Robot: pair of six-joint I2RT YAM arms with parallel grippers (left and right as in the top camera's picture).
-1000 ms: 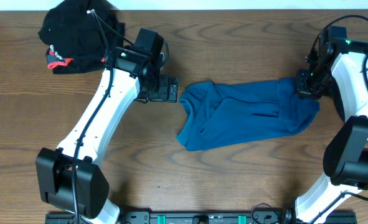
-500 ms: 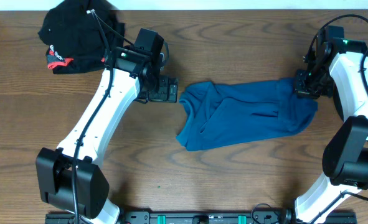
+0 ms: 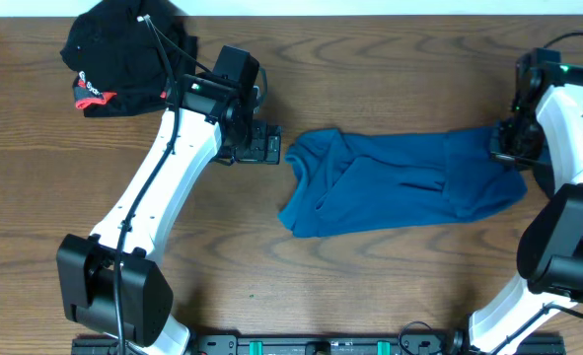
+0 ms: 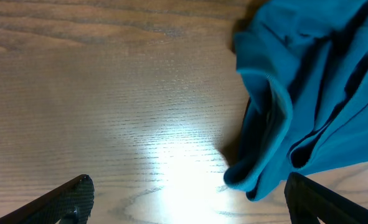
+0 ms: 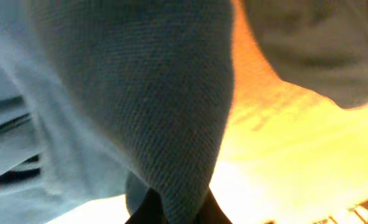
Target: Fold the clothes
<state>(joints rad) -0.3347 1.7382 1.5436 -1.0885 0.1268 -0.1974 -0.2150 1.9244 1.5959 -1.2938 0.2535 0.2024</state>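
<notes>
The clothes are a teal-blue shirt (image 3: 400,182), rumpled on the wooden table, and a black garment with red-and-white trim (image 3: 123,54) bunched at the far left corner. My left gripper (image 3: 274,141) stands open beside the shirt's left end, not touching it. In the left wrist view its fingers (image 4: 71,196) sit wide apart with the shirt's edge (image 4: 308,93) near the right one. My right gripper (image 3: 508,148) is shut on the shirt's right end. In the right wrist view the fabric (image 5: 146,93) fills about the left half of the frame, pinched at the fingertips (image 5: 174,208).
Bare wooden tabletop (image 3: 370,286) lies in front of the shirt and between the two garments. The left arm (image 3: 163,187) crosses the table's left half diagonally. The arm bases sit at the near edge.
My right gripper has moved to the right and slightly toward the front, drawing the shirt's right end with it and stretching the shirt longer. The left arm has stayed still.
</notes>
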